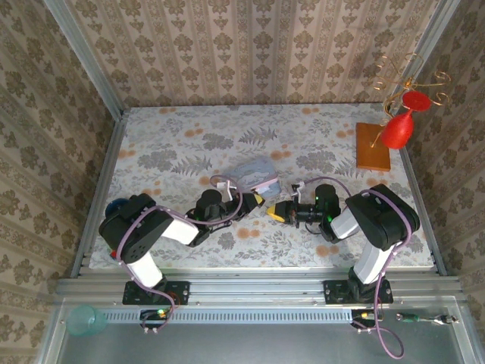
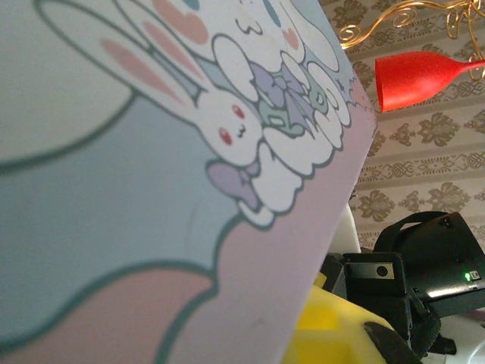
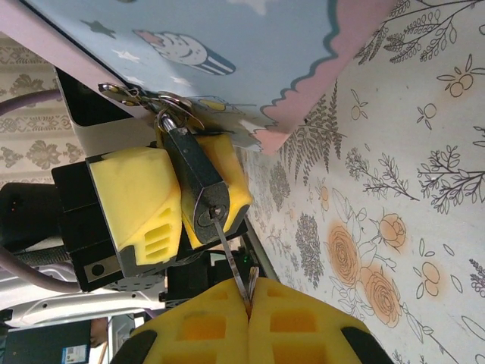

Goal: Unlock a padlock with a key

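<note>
Near the middle of the top external view, the left gripper (image 1: 258, 199) and the right gripper (image 1: 276, 213) meet tip to tip over the floral-patterned tabletop (image 1: 174, 152). They sit just below a rectangular pale blue and pink cartoon tin (image 1: 254, 174).

Left of centre in the right wrist view, the small dark padlock with a silvery shackle (image 3: 195, 174) hangs at the tin's (image 3: 227, 45) lower edge, its shackle up against a silvery metal clasp (image 3: 140, 95). The left gripper (image 3: 195, 227) has its jaws closed on the padlock body, with 2 yellow pads (image 3: 136, 201) pressing it, 1 on each side. The keyhole end faces the lower part of the frame. A thin silvery key (image 3: 233, 265) runs from the keyhole down to the bottom centre. There the right gripper (image 3: 248, 307) has its jaws pressed together, pinching the key.

At the upper right of the left wrist view, a red plastic goblet (image 2: 417, 76) hangs from a gold wire stand (image 2: 394, 15). The tin's rabbit-printed face (image 2: 151, 189) covers the left of that frame.
</note>
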